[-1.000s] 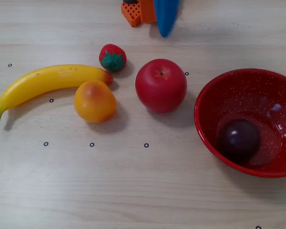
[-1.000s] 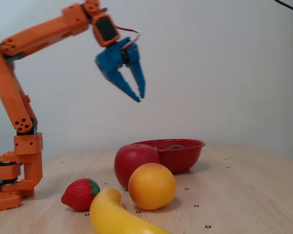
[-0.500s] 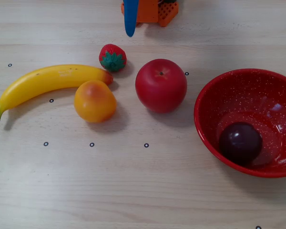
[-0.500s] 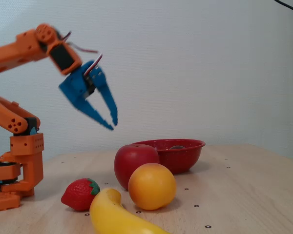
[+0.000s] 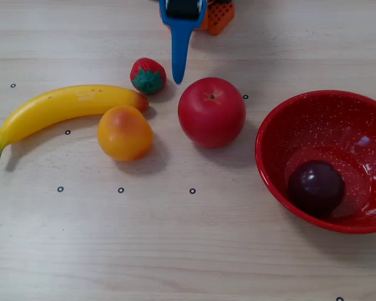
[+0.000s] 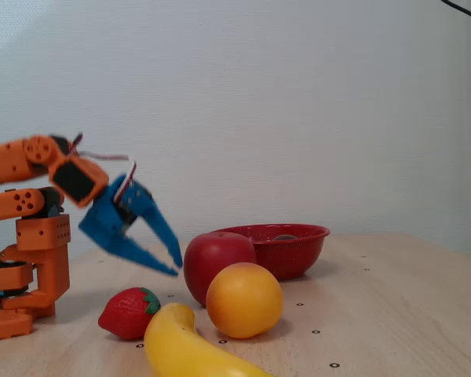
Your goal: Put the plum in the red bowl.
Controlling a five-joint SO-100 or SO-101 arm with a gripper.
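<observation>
The dark purple plum [image 5: 316, 186] lies inside the red speckled bowl [image 5: 282, 122] at the right of a fixed view; in the other fixed view only the top of the plum shows inside the bowl. My blue gripper [image 6: 174, 265] is nearly shut and empty, held above the table to the left of the red apple [image 6: 213, 265]. In the top-down fixed view the gripper [image 5: 178, 69] points down from the top edge, between the strawberry [image 5: 148, 76] and the apple [image 5: 211, 111], far from the bowl.
A banana [image 5: 62, 110] and a yellow-orange round fruit [image 5: 125, 132] lie at the left. The orange arm base [image 6: 23, 267] stands at the back. Small black ring marks dot the wooden table.
</observation>
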